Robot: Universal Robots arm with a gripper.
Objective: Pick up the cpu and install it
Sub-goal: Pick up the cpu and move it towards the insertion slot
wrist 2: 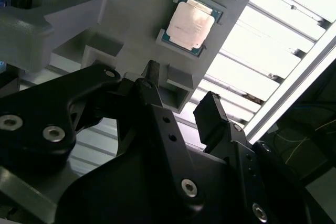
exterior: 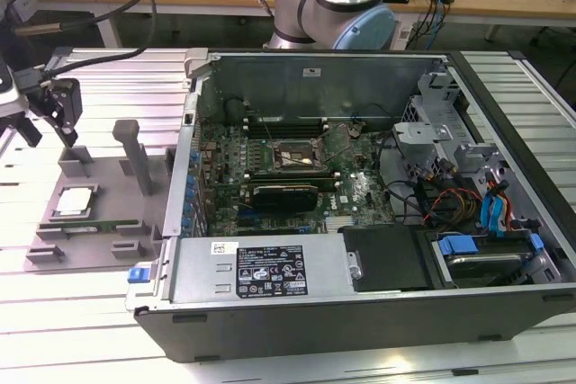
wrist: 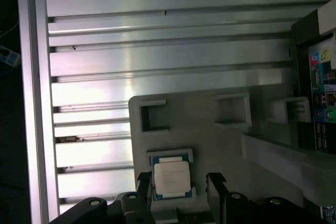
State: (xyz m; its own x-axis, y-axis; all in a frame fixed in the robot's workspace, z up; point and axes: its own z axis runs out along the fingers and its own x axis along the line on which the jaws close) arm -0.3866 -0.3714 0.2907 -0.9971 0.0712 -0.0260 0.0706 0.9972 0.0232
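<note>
In the exterior view, the gripper (exterior: 47, 135) hung above the far end of the grey fixture tray (exterior: 112, 193), its two black fingers spread and holding nothing; the cpu (exterior: 74, 202) lay flat in a shallow seat on that tray, nearer the camera than the gripper and apart from it; a green memory stick (exterior: 99, 222) lay along the tray just beside the cpu; the open computer case (exterior: 360, 299) stood against the tray's side on the exterior view's right, with the black-framed socket (exterior: 297, 157) on its motherboard (exterior: 360, 193); tray and case rested on a slatted aluminium table (exterior: 81, 312). In the second wrist view, the fingers (wrist 2: 210, 115) stood apart, clear of the tray, and the cpu showed its silvery lid beyond them in its seat. In the first wrist view, the cpu sat square in the tray's seat, framed between the two parted fingertips (wrist: 143, 178); I could not tell whether they touched it.
</note>
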